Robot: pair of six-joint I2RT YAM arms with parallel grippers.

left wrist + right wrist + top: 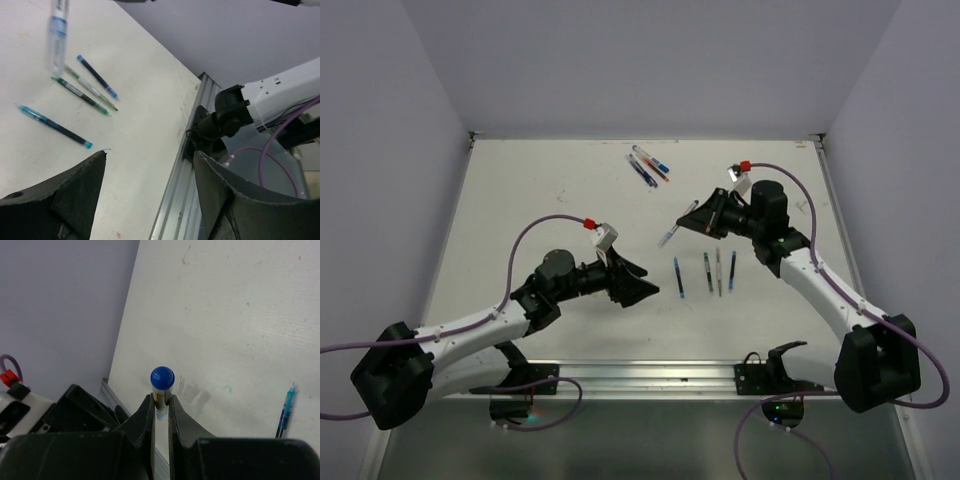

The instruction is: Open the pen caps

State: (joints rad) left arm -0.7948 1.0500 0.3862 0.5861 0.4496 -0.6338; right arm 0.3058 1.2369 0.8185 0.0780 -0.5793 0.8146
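Clamping one pen [162, 377], the right fingers [141, 416] leave its blue end poking past their tips above the desk [550, 190], while the left fingers [75, 190] stand apart, empty, near four pens [707, 272] lying in a row.

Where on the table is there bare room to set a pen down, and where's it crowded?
Bare: far left, between the left wall and the far pen cluster. Crowded: the four-pen row beside the left tool and near the right tool.
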